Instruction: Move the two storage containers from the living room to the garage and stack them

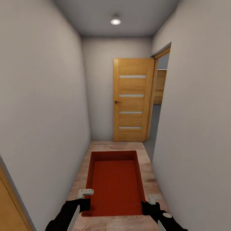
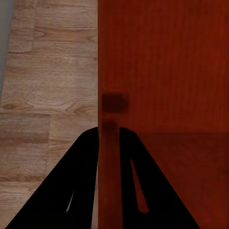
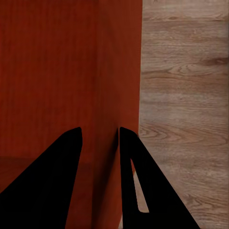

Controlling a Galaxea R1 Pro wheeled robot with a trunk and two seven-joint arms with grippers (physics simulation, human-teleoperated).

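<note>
I hold one rust-red, open-top storage container (image 1: pixel 116 184) low in front of me, above a light wood plank corridor floor. My left gripper (image 1: pixel 85 194) is shut on the container's left wall, and the wall (image 2: pixel 109 157) sits between its black fingers (image 2: pixel 81 181). My right gripper (image 1: pixel 151 201) is shut on the right wall (image 3: pixel 102 143), one finger (image 3: pixel 52 181) inside the box and one outside. Through an open doorway at the far right, a strip of grey floor (image 1: pixel 154 125) and a honey-coloured panel (image 1: pixel 159 86) of the garage show. The living room is out of view.
I stand in a narrow corridor between a white left wall (image 1: pixel 41 112) and right wall (image 1: pixel 195 112). An open honey-coloured door (image 1: pixel 133 99) stands at the far end beside the doorway. Another wooden door edge (image 1: pixel 9 205) is near my left side.
</note>
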